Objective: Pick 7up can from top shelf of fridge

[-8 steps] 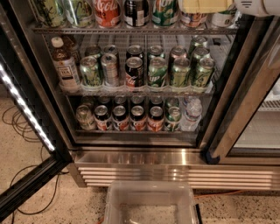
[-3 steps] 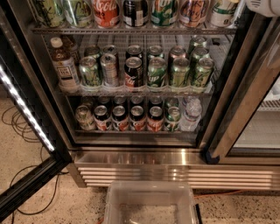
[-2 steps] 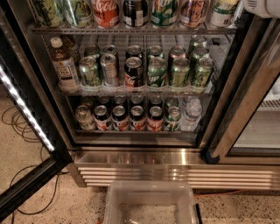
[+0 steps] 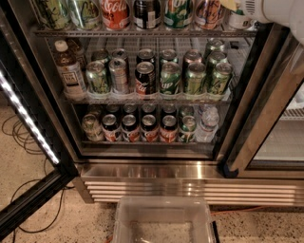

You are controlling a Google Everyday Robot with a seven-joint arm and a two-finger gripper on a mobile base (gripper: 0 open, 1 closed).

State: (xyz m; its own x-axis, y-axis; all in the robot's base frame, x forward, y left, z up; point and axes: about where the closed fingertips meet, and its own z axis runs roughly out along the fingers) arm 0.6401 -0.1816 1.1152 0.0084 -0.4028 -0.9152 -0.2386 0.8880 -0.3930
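"Two cans at the right end of the top shelf were covered by the gripper a few seconds back. The last one is still partly covered now. Status?"

"Gripper has withdrawn to the upper right corner, at the edge of the fridge opening, over the last can in the row. It stands nearly half open; whether it holds anything cannot be determined from here. The 7up can stands upright on the rack, third from the right end, well right of the Coca-Cola can."

"Meaning for the pick?"

"Judgement: not completed. The can has not left the shelf, so the reach must be repeated or realigned before any lift. Caution: neighbour cans stand close on its left and right, so clearance for the approach looks tight."

"Surface and surroundings?"

"Wire rack, flat front rail, one front row of cans visible. Two lower racks are stocked, with a bottle at the left of the middle one. The door hangs open at left, its light strip lit. Speckled floor, loose cables on it. A clear plastic bin sits below the ribbed steel base. A second cooler adjoins on the right"
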